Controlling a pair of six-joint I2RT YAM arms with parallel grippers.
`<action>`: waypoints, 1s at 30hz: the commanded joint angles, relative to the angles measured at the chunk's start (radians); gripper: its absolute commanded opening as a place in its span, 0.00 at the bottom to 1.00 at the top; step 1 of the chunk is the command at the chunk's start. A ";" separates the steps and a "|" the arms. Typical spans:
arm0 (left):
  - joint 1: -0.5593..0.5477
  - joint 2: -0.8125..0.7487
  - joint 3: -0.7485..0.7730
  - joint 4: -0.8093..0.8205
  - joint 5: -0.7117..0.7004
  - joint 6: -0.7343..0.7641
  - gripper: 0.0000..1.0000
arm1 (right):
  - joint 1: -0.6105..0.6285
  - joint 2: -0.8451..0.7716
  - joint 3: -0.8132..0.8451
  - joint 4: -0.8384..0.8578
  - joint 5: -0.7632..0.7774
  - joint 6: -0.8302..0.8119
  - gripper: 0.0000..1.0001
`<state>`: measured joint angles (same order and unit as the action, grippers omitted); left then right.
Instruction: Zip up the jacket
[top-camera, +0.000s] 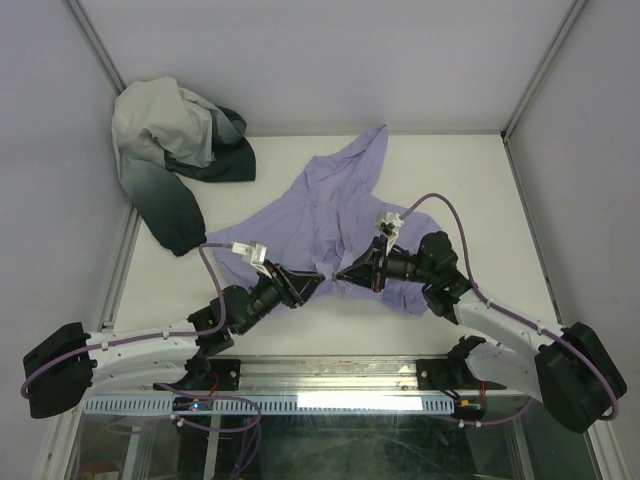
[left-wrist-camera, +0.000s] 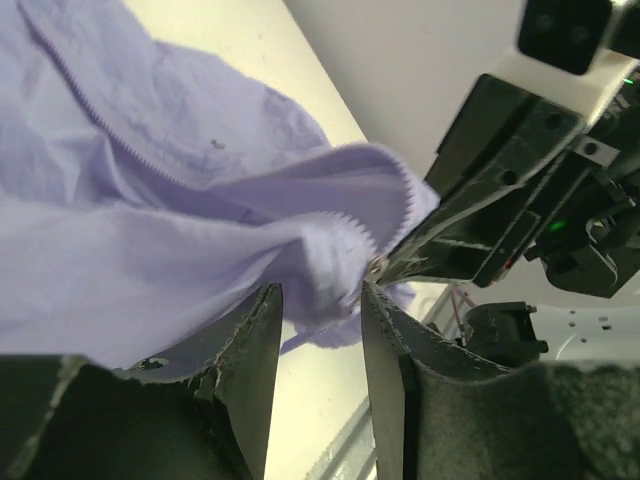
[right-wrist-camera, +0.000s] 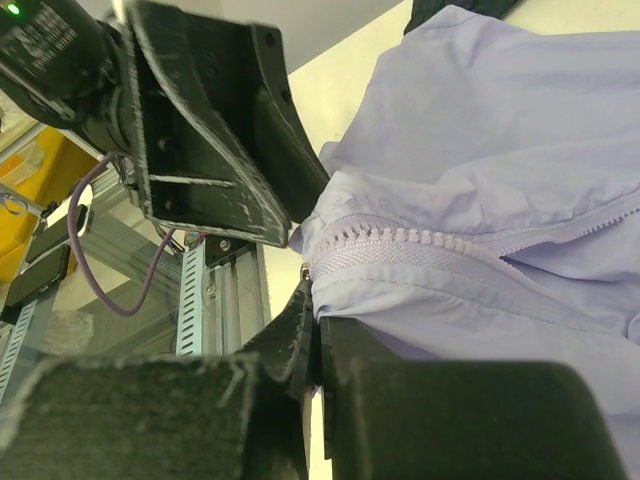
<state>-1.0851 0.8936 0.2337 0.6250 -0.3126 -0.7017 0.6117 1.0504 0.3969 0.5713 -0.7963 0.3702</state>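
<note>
From above, the jacket (top-camera: 335, 205) lay crumpled in the middle of the table (top-camera: 480, 200). The left gripper (top-camera: 318, 281) and right gripper (top-camera: 343, 273) met tip to tip over its near hem, so neither grip could be read there. In the left wrist view the left fingers (left-wrist-camera: 250, 370) stood apart with a blurred fold between them, and whether they pinched it could not be told. In the right wrist view the right fingers (right-wrist-camera: 300, 335) were clamped on the hem just below the zipper teeth (right-wrist-camera: 400, 238), with the rest of the jacket cut off by the frame.
</note>
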 joint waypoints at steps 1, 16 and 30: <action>0.001 -0.019 -0.067 0.084 -0.063 -0.248 0.39 | -0.005 0.000 -0.008 0.122 -0.008 0.034 0.00; 0.002 0.063 -0.098 0.351 -0.021 -0.328 0.48 | -0.005 0.030 -0.021 0.200 -0.042 0.076 0.00; 0.004 0.203 -0.077 0.493 0.019 -0.384 0.44 | -0.004 0.044 -0.029 0.244 -0.050 0.102 0.00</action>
<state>-1.0851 1.0756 0.1314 0.9890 -0.3214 -1.0603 0.6102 1.0920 0.3641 0.7238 -0.8284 0.4557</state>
